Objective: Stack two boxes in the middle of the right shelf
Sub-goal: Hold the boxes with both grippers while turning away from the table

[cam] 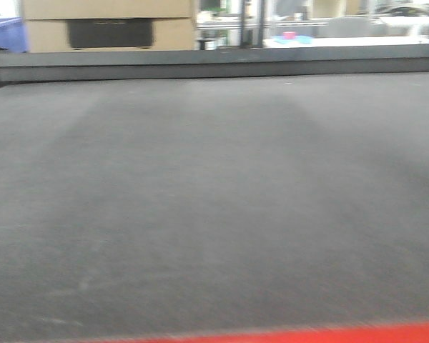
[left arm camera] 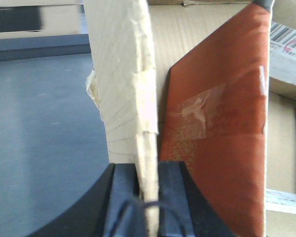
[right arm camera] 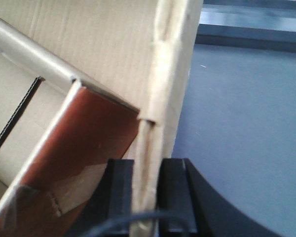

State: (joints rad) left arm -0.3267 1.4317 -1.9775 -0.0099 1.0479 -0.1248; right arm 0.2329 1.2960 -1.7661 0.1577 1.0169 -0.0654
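Box: I have an open brown carton [left arm camera: 123,74] between both arms; each wrist view shows one of its corrugated walls edge-on, with a reddish-brown inner flap [left arm camera: 217,123] leaning inside.
Left gripper: the left gripper [left arm camera: 148,170] is pinched narrow on the creamy, frayed wall edge, one black finger on each face.
Right gripper: the right gripper [right arm camera: 147,173] is pinched the same way on another wall of the box [right arm camera: 89,44], beside the flap [right arm camera: 74,143].
Box position: it is close in to the rig, over or on the grey table [cam: 214,214]. I cannot tell whether it is lifted, and the front view does not show it at all.
Marks on the box: a clear tape patch [left arm camera: 197,111] sits on the flap, and a barcode label [left arm camera: 288,42] shows past it.
Right shelf middle: not in any view, so I judge the rig is not facing the target.
Done: the two-handed grasp on one box looks secured.
Left: carry this box to the shelf level, set it down, then fetch and stack the other; by my reading, most of the task remains.
Surroundings: past the table's far edge stands a far carton [cam: 107,28] with a dark handle slot, next to a blue bin [cam: 3,32]. I cannot tell whether that carton is the second box.
Near edge: a red strip [cam: 307,334] borders the table at my side.
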